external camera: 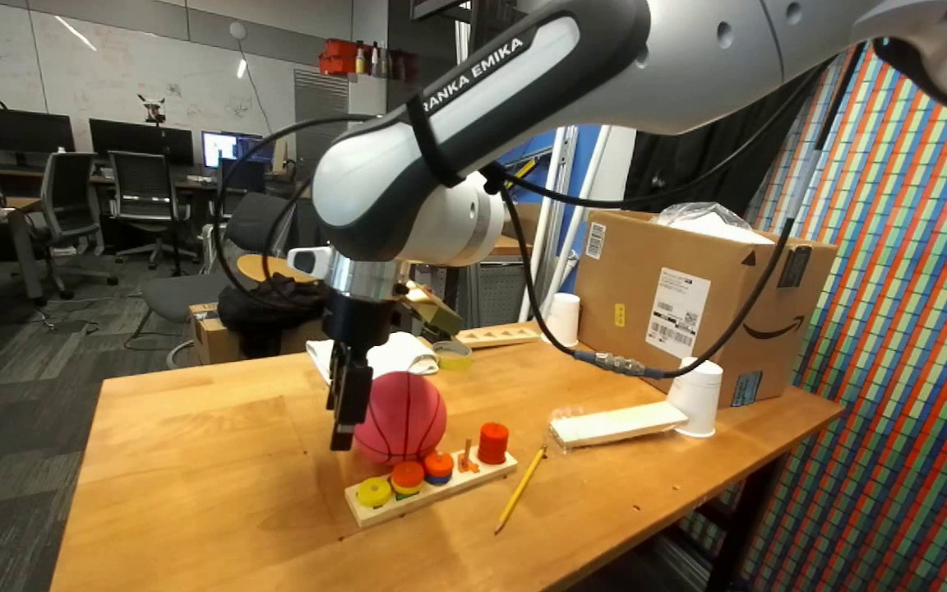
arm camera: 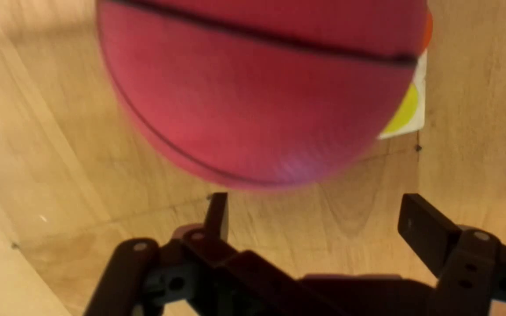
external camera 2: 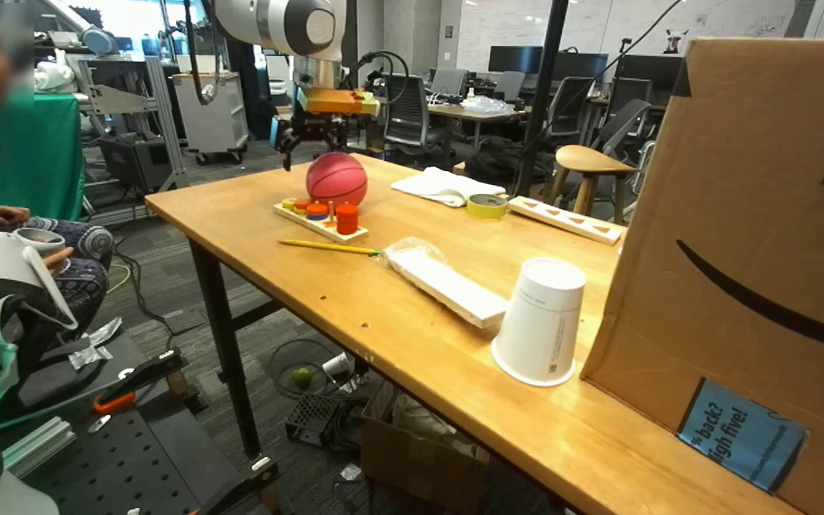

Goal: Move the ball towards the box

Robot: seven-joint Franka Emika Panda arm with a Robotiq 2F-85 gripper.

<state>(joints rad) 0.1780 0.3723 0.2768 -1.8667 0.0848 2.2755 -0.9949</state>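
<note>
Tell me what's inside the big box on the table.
In an exterior view, clear plastic and something white show at the top of the box, seemingly poking out. Anything deeper is hidden by the box itself, so I can't tell what else it holds.

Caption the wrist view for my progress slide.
Open gripper near the pink ball, which partly hides a stacking toy.
</note>
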